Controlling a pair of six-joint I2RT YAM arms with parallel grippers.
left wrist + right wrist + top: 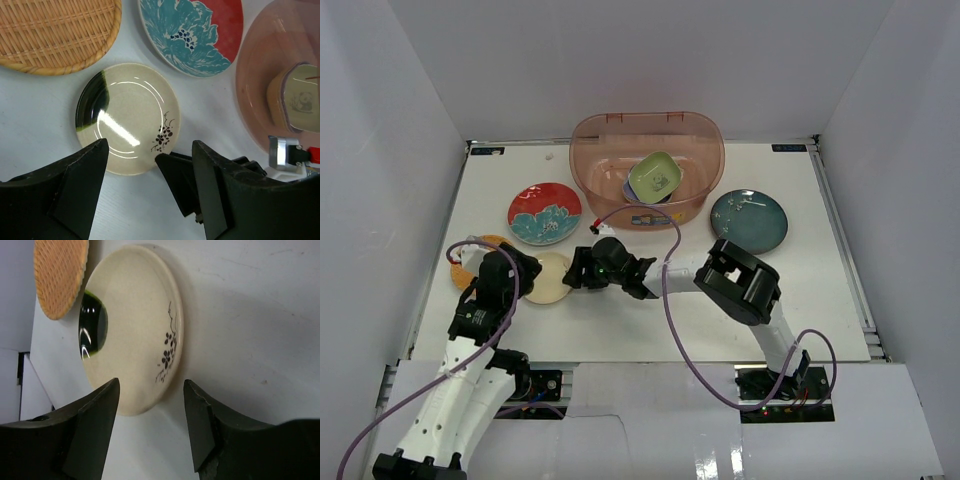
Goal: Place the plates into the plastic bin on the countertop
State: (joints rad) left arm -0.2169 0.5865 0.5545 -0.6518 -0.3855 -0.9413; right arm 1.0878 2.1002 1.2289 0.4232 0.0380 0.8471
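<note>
Top view: fixed high, behind the arm bases (770,385), tilted down and forward. It is far off, with the whole surface (800,300) and side walls (390,150) in frame and the bases along the bottom edge

Left wrist view: mounted behind the left tool (150,145), facing almost straight down. Close in, cream plate (130,115) at centre

Right wrist view: behind the right tool (151,382), set low, glancing along the surface. Very near, same plate seen at a slant

Shared: cream plate in all three views; woven orange plate (55,30) in both wrist views; red plate (195,30) and bin (255,90) in top and left wrist views
</note>
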